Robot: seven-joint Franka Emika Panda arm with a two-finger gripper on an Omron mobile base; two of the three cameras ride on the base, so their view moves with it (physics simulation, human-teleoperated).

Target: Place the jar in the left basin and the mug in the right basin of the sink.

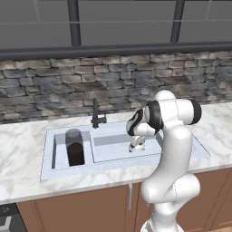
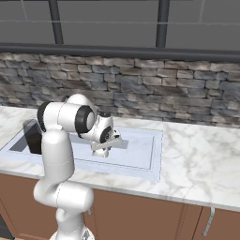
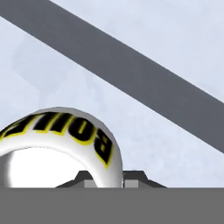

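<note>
The mug (image 3: 57, 144), white with black and yellow lettering, is gripped at its rim by the closed end effector (image 1: 137, 146), which is lowered into the right basin (image 1: 113, 152) of the sink (image 1: 50, 172). Beyond, the jar (image 1: 74, 147) is seen upright in the left basin (image 1: 59, 152), with the dark faucet (image 1: 96, 115) at the sink's rear edge on the marble desk (image 1: 22, 136).

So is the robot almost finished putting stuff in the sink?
Nearly. The jar already stands in the left basin, so that part looks done. The fingers are shut on the rim of the mug, low over the right basin. What is left: let go of the mug there and lift the arm away.
</note>
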